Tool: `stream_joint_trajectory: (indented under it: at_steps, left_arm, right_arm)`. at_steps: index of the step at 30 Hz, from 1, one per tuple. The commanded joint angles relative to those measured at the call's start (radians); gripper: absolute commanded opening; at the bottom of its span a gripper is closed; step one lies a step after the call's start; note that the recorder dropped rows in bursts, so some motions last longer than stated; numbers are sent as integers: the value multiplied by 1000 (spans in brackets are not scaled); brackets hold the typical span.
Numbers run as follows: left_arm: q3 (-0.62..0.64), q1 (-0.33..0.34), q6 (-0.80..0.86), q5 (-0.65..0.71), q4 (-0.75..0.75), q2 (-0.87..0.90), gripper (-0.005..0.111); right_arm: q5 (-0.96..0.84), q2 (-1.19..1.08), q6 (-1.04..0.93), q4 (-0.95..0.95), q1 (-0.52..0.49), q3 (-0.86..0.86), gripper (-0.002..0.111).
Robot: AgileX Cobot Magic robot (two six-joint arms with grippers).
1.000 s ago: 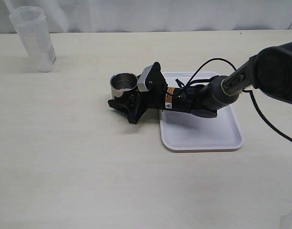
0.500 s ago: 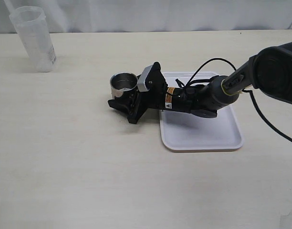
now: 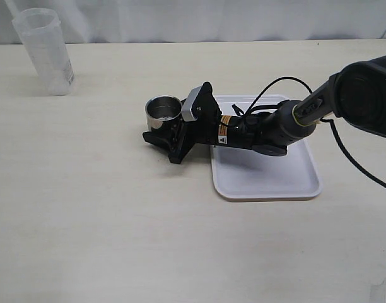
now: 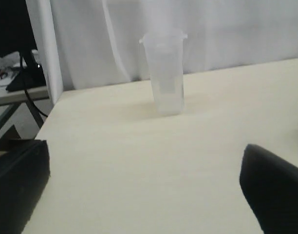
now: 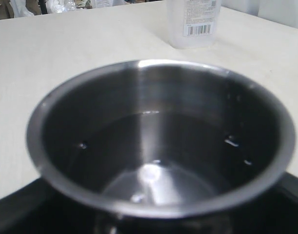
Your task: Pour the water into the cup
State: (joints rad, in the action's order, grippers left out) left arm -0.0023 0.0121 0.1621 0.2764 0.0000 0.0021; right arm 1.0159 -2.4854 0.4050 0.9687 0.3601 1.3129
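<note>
The steel cup (image 3: 163,109) stands on the table just left of the white tray (image 3: 269,180). My right gripper (image 3: 161,129) is shut around its lower part. In the right wrist view the cup (image 5: 158,136) fills the frame, with a clear water surface (image 5: 154,146) low inside and drops on its wall. The tall translucent container (image 3: 46,53) stands upright at the far left back; its water level cannot be told. My left gripper (image 4: 149,195) is open and empty, facing the container (image 4: 164,73) from some way off. It is out of the exterior view.
The right arm and its black cable (image 3: 275,88) lie over the tray. White curtain (image 4: 212,34) hangs behind the table's back edge. A table corner and a side shelf (image 4: 12,87) show in the left wrist view.
</note>
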Motion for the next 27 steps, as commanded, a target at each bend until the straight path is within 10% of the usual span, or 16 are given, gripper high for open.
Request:
stream_joint_trajectory:
  at_steps: [1, 27]
  left_arm:
    - [2, 2, -8, 27, 6, -2, 105]
    - [2, 2, -97, 23, 6, -2, 105]
  right_arm:
    - [-34, 2, 2, 12, -2, 1, 14]
    - [-34, 2, 2, 12, -2, 1, 14]
